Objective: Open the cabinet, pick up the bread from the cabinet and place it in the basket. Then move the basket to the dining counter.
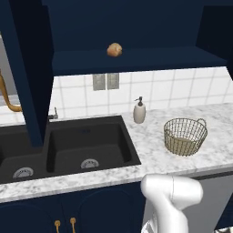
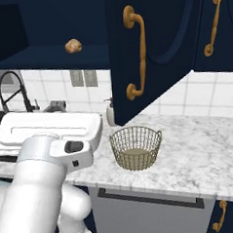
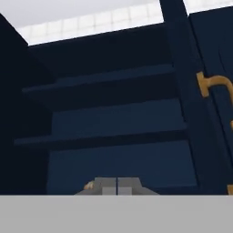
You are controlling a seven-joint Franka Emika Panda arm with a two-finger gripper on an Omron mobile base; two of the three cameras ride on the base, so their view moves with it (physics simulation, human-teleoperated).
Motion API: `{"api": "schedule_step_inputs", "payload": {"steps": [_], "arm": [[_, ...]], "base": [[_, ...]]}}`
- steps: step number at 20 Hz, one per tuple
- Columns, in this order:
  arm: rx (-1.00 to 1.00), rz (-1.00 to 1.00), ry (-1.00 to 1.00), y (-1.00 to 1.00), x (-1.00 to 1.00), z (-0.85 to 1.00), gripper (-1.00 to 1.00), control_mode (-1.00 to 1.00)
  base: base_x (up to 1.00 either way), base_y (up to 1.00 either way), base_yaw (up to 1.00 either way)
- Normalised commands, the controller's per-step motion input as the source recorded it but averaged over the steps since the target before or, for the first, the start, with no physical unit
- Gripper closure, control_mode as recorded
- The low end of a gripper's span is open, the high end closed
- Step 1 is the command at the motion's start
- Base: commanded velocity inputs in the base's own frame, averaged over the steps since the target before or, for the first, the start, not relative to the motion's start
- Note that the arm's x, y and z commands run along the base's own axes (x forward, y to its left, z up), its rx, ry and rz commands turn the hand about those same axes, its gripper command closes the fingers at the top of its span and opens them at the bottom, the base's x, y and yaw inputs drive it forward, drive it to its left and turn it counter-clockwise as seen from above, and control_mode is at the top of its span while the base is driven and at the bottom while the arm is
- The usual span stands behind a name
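On the bottom shelf of the opened dark navy wall cabinet (image 2: 148, 48): small golden-brown bread roll (image 1: 114, 49), unpicked; tan wire basket (image 1: 184, 136) empty on table; claw (image 3: 117, 185) pressed narrow, holding nothing.

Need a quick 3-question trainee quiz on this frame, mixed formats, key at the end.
1. True or false: the bread already lies in the basket.
2. The soap dispenser stands between which two things on the counter?
A. sink and basket
B. basket and a toaster
C. faucet and a kettle
3. Fill in: the cabinet door with the brass handle stands ____.

Key
1. False; it sits on the cabinet's bottom shelf.
2. A
3. open
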Motion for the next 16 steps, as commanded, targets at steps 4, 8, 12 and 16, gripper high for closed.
{"api": "schedule_step_inputs", "payload": {"steps": [4, 8, 12, 16], "arm": [[-0.01, -0.68, 0.0, 0.9, 0.61, -0.05, 1.0, -1.0], [0.0, -0.78, 0.0, 0.62, 0.64, -0.15, 1.0, -1.0], [0.0, -0.47, 0.0, 0.28, 0.96, -0.18, 1.0, -1.0], [0.03, -0.11, 0.0, 0.0, 1.0, -0.08, 1.0, -1.0]], "base": [[0.0, 0.0, 0.0], [0.0, 0.0, 0.0], [0.0, 0.0, 0.0], [0.0, 0.0, 0.0]]}}
